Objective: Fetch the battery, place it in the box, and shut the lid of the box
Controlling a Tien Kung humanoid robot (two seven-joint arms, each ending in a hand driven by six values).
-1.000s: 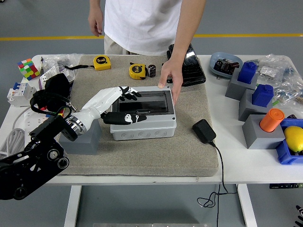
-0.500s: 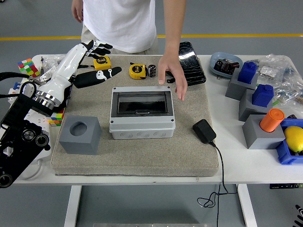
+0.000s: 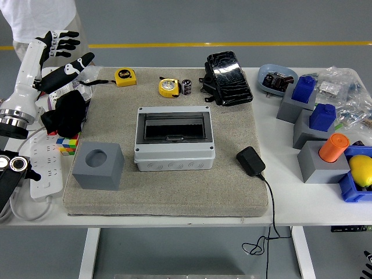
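Observation:
The grey box [image 3: 174, 152] sits mid-mat with its dark see-through lid [image 3: 174, 126] lying flat and closed. A small black cylindrical battery [image 3: 186, 86] stands on the mat behind the box, beside a yellow tape measure [image 3: 168, 87]. My left hand [image 3: 68, 51] is raised at the far upper left, well away from the box, fingers spread and holding nothing. The right arm is out of the picture except for its fingertips at the lower right edge. I cannot see whether anything lies inside the box.
A grey cube with a round hole [image 3: 97, 165] stands left of the box. A black pack [image 3: 228, 78], a black adapter [image 3: 250, 161] and a second tape measure [image 3: 125, 76] lie around it. A person's white shirt [image 3: 32, 17] shows at top left. Grey blocks [image 3: 317, 157] crowd the right side.
My left hand lifted off the box lid and swung up to the far left. The person's hand let go of the box and the person moved off to the left.

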